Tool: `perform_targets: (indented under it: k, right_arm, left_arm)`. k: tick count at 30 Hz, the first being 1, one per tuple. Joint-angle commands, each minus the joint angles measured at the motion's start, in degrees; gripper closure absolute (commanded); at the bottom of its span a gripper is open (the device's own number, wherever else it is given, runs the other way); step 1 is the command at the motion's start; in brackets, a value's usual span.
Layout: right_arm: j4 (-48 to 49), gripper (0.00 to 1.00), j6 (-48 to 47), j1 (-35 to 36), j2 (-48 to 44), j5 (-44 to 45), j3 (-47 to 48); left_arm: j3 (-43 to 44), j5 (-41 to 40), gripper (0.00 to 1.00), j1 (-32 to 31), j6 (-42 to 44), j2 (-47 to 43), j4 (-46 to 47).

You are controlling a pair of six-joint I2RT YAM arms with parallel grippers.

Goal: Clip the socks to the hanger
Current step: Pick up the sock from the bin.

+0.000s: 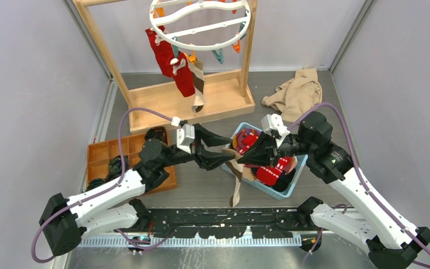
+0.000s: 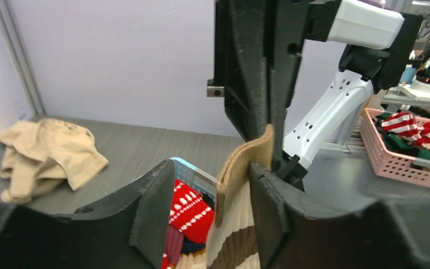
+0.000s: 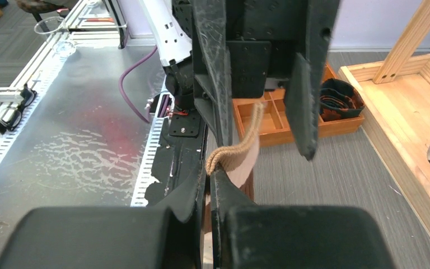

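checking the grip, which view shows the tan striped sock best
Left wrist: the tan striped sock is close, its cuff pinched in the right hand. Top external shows it dangling small; right wrist just the cuff.

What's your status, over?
Right gripper shut on the tan-and-brown sock at its cuff, over the bin. Left gripper open, straddling it. Hanger holds three clipped socks. Nothing seen blocking the way up.
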Motion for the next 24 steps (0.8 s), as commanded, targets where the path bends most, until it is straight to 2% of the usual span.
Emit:
perform_targets:
  k: [1,4,10,15,19,24]
  right_arm:
    - [3.0,0.99,-0.3,0.4,-0.2,-1.7,-0.2]
    - [3.2,0.99,-0.2,0.5,-0.3,-1.2,-0.3]
    - [3.0,0.99,-0.5,0.5,-0.6,-1.2,-1.1]
    - [0.7,0.99,-1.2,0.5,-1.2,0.7,-0.9]
    - [-1.0,0.99,-2.2,0.4,-2.1,3.0,-0.6]
    - [-0.8,0.99,-1.4,0.3,-2.5,7.1,-0.4]
  left_arm:
    - [1.5,-2.9,0.45,0.3,-4.5,3.7,3.1]
    - [2.5,-2.2,0.44,0.3,-7.5,7.2,4.6]
    - [4.0,-8.1,0.44,0.5,-14.9,12.3,5.0]
    - [2.4,-9.2,0.44,2.1,-17.1,11.7,4.4]
    - [-0.3,-11.0,0.43,4.0,-14.4,4.1,-4.7]
    - [0.5,-17.1,0.39,4.6,-9.1,-7.9,-26.0]
